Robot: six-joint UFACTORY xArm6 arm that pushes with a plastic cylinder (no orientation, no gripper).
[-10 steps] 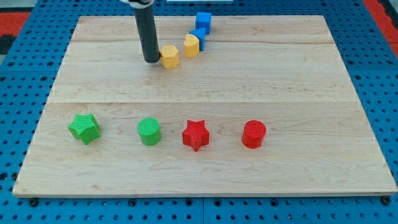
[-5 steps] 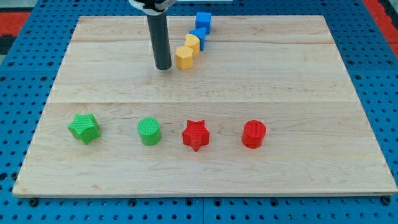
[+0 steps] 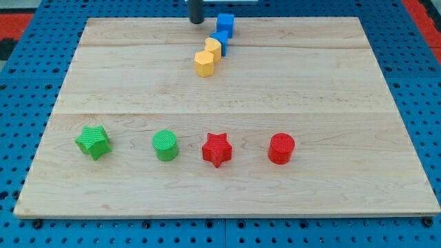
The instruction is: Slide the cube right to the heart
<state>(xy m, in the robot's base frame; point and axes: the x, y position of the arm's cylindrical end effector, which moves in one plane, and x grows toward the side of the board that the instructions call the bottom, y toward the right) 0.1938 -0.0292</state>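
A blue cube [image 3: 225,23] sits near the view's top edge of the wooden board [image 3: 344,89]. A second blue block [image 3: 220,40], shape unclear, lies just below it, partly behind a yellow block [image 3: 213,49]. Another yellow block [image 3: 204,63] touches that one at its lower left. The four form a slanting chain. My tip [image 3: 197,21] is at the board's top edge, just left of the blue cube, with a small gap between them.
Along the lower part of the board stand a green star [image 3: 93,142], a green cylinder [image 3: 165,145], a red star [image 3: 217,149] and a red cylinder [image 3: 281,148]. A blue pegboard [image 3: 27,83] surrounds the board.
My tip pushed the lower yellow block right against the other yellow block, then left it and moved up to the board's top edge beside the blue cube.
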